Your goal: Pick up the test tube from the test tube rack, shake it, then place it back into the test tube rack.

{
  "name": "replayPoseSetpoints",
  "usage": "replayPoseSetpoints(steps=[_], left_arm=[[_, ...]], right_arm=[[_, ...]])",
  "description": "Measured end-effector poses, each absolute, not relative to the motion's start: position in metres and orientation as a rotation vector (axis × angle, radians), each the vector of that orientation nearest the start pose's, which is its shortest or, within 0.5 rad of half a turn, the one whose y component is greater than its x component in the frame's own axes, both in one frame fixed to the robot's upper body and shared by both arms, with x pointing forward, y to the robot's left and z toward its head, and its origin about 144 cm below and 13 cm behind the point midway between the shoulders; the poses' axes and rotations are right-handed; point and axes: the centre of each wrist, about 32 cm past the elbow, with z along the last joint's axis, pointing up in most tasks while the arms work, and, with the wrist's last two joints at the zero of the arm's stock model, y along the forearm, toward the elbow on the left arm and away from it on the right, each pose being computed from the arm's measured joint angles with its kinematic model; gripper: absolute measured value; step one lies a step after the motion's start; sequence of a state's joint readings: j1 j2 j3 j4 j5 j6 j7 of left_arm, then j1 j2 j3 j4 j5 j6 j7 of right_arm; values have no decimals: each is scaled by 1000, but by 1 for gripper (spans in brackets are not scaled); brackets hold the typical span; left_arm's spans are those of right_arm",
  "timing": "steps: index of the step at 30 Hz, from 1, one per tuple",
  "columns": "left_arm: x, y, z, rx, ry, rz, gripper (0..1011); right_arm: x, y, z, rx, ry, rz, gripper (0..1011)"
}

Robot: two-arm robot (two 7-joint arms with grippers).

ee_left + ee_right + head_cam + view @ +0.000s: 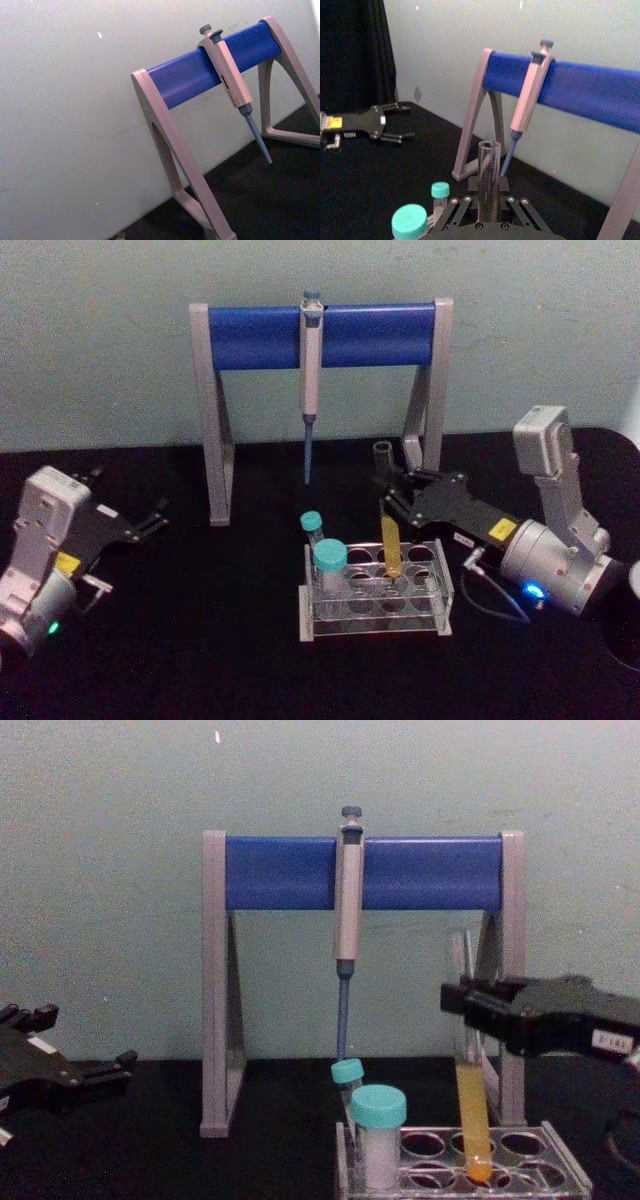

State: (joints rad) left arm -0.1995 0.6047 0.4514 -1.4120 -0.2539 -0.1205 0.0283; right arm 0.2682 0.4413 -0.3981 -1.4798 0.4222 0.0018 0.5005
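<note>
Presently, right gripper [386, 492]: fingers closed on the tube [470, 1105], above its yellow-orange liquid. Tube upright, lower end raised to about the top of the rack [443, 592], right of the rack's middle. Left gripper [152, 518]: fingers apart, empty, low at the left of the black table [200, 640], well apart from the rack. Wide teal-capped vial [329, 565] and slim capped vial [313, 530]: stood at the rack's left end. Pipette [310, 370]: hung on the blue-barred stand [250, 335] behind
</note>
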Motion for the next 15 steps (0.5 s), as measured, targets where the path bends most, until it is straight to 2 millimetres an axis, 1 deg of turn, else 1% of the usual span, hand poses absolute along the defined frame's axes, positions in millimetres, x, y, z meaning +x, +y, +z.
replayPoseSetpoints(steps=[7,15], left_arm=[[489,310,1140,304,-285,1248,1001],[489,310,1140,304,-285,1248,1001]], right_arm=[[510,-257,1194,13,-66,-752,229],[508,-261,1199,104,-88,-785,229]])
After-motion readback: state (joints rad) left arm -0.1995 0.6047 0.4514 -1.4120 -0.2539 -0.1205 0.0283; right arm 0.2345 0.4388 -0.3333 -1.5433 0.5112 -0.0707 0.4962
